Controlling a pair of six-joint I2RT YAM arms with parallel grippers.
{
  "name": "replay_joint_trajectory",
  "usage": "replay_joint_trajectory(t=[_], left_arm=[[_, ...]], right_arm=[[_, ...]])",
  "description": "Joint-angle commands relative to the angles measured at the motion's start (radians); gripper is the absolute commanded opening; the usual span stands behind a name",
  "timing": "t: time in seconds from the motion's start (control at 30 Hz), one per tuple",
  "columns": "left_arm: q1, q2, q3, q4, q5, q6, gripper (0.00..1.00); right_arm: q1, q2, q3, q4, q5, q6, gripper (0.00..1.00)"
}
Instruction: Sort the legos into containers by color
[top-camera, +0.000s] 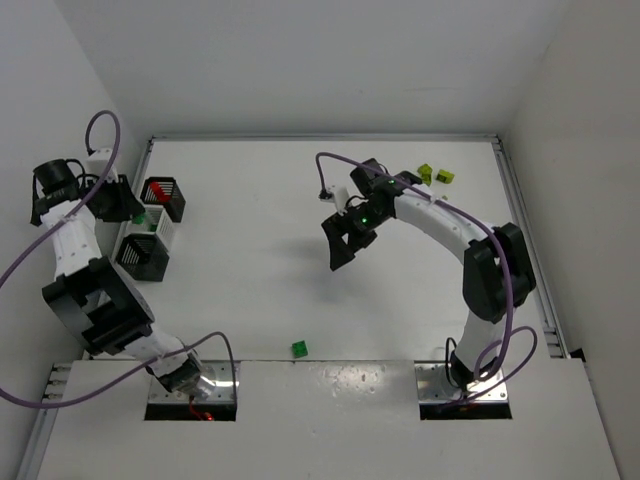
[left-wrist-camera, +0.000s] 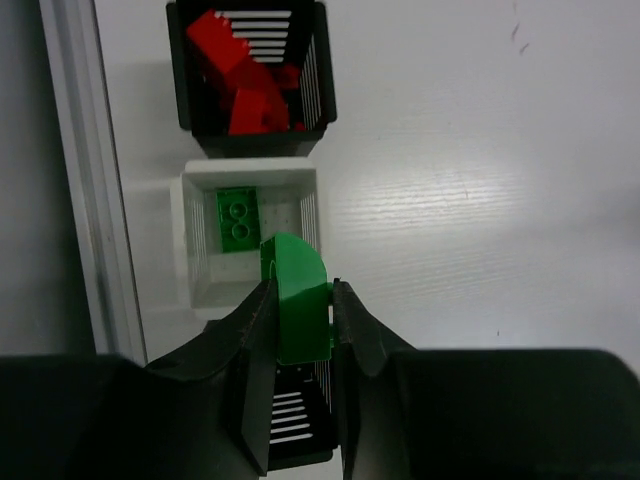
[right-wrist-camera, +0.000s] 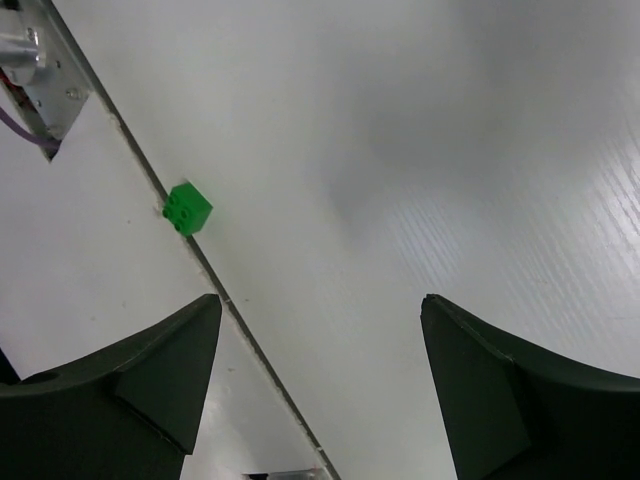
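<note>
We look down on a white desk (top-camera: 260, 200) with two robot arms at its near edge. Along the left edge stand three small slatted bins in a row: a black bin (left-wrist-camera: 180, 70) with a heap of red bricks (left-wrist-camera: 240, 85), a white bin (left-wrist-camera: 215, 295) in the middle, and a second black bin (left-wrist-camera: 290, 415) nearest the arms.

In the white bin lies a dark green brick (left-wrist-camera: 237, 217), two studs up, its long axis running along the row of bins.

The left claw (left-wrist-camera: 300, 305) is pinched narrow on a green brick with a rounded end (left-wrist-camera: 293, 265). The brick hangs over the near rim of the white bin, its long axis in line with the fingers and its rounded end pointing out past the fingertips.

The right claw (right-wrist-camera: 320, 310) stands wide and holds nothing, above the middle of the desk.

A small green brick (right-wrist-camera: 187, 208) lies studs up by the seam at the near edge. Two yellow-green bricks (top-camera: 425, 172) sit side by side near the far right corner, too small for us to tell which way they point.
</note>
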Motion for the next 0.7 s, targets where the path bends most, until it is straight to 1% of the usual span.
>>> replay_joint_trajectory(t=[0.0,0.1,0.3,0.53,0.63,0.67], left_arm=[[0.023,0.020,0.068,-0.086,0.025,-0.018,0.00],[0.023,0.045,0.091,-0.086,0.005,-0.008,0.02],[0.023,0.117,0.133,-0.077,-0.037,-0.018,0.14],[0.023,0.178,0.142,-0.028,-0.047,-0.027,0.17],[0.013,0.201,0.151,-0.027,-0.047,-0.027,0.22],[0.013,0.201,0.151,-0.027,-0.047,-0.027,0.25]], right_arm=[[0.007,-0.038,0.005,0.027,0.040,-0.035,0.82],[0.016,-0.038,0.005,0.027,0.040,-0.053,0.82],[0.054,-0.018,-0.004,0.018,0.040,-0.099,0.82],[0.094,-0.018,-0.035,0.018,0.071,-0.121,0.82],[0.117,-0.018,-0.035,0.018,0.091,-0.121,0.82],[0.117,-0.018,-0.035,0.027,0.091,-0.121,0.82]])
